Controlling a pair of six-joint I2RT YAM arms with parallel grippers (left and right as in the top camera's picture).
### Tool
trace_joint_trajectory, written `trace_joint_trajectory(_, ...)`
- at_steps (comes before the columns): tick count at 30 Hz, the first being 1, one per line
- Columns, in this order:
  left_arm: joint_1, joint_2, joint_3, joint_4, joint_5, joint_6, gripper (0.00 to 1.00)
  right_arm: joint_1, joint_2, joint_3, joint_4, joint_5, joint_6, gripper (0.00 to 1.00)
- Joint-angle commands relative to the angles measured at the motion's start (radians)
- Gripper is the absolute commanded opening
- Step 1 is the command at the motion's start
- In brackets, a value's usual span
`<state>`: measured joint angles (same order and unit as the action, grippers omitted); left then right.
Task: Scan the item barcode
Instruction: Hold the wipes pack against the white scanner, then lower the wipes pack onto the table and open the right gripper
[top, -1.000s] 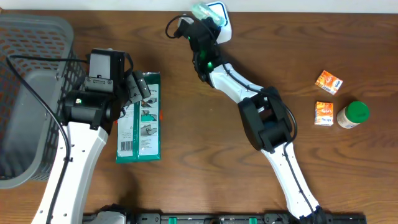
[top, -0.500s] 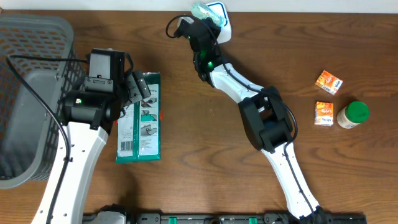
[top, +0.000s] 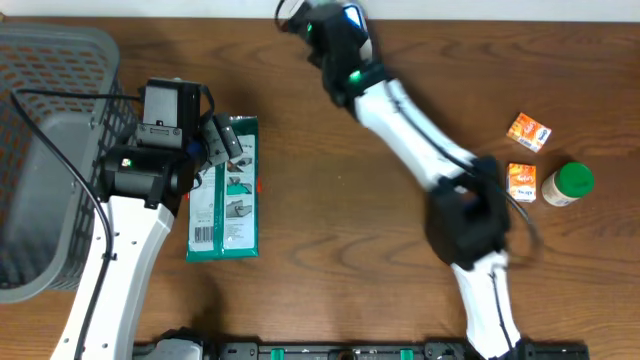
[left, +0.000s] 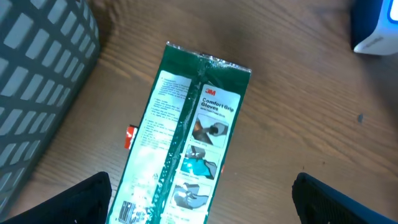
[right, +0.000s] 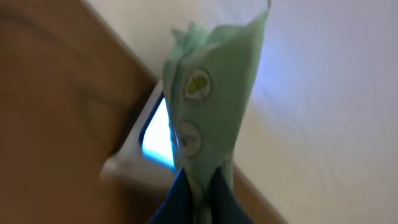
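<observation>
Brown wood surface | right arm stretched out since a second ago, elbow swung right | right jaws pinched shut on green pouch, now lifting away from lit scanner at far edge, scan likely done | left jaws wide, empty, over gloves pack

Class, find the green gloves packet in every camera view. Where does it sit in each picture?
Overhead: the green gloves packet lies left of centre.
Left wrist: the packet fills the centre, running down to the bottom edge.
Right wrist: not in it.
Landmark: the grey basket, left of the packet in both views.
</observation>
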<state>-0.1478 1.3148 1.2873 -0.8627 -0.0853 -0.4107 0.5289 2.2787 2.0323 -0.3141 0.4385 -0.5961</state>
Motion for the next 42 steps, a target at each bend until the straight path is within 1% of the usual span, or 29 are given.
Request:
trace_joint_trajectory(1,0.003,-0.002,0.013,0.001,-0.013,0.013,0.93,-0.052,-0.264,0.016,-0.214,-0.197,0.295,0.01)
trace_joint_trajectory(5,0.003,-0.002,0.013,0.001,-0.013,0.013,0.93,-0.135,-0.415,0.016,-0.49,-0.424,0.419,0.01)
trace_joint_trajectory(8,0.003,-0.002,0.013,0.001,-0.013,0.013,0.93,-0.212,-0.489,0.016,-0.645,-0.546,0.472,0.01)
trace_joint_trajectory(11,0.003,-0.002,0.013,0.001,-0.013,0.013,0.93,-0.293,-0.528,0.016,-0.795,-0.66,0.494,0.01)
trace_joint_trajectory(13,0.003,-0.002,0.013,0.001,-0.013,0.013,0.93,-0.336,-0.533,0.016,-0.893,-0.701,0.494,0.01)
trace_joint_trajectory(16,0.003,-0.002,0.013,0.001,-0.013,0.013,0.93,-0.393,-0.525,0.006,-1.035,-0.71,0.494,0.01)
trace_joint_trajectory(20,0.003,-0.002,0.013,0.001,-0.013,0.013,0.93,-0.442,-0.524,-0.077,-1.116,-0.708,0.494,0.01)
trace_joint_trajectory(24,0.003,-0.002,0.013,0.001,-0.013,0.013,0.93,-0.476,-0.524,-0.257,-1.094,-0.709,0.494,0.01)
trace_joint_trajectory(29,0.003,-0.002,0.013,0.001,-0.013,0.013,0.93,-0.504,-0.524,-0.46,-0.948,-0.688,0.519,0.01)
trace_joint_trajectory(33,0.003,-0.002,0.013,0.001,-0.013,0.013,0.93,-0.525,-0.524,-0.606,-0.794,-0.536,0.603,0.01)
trace_joint_trajectory(38,0.003,-0.002,0.013,0.001,-0.013,0.013,0.93,-0.543,-0.524,-0.732,-0.615,-0.368,0.603,0.01)
trace_joint_trajectory(42,0.003,-0.002,0.013,0.001,-0.013,0.013,0.93,-0.543,-0.524,-0.8,-0.528,-0.286,0.603,0.01)
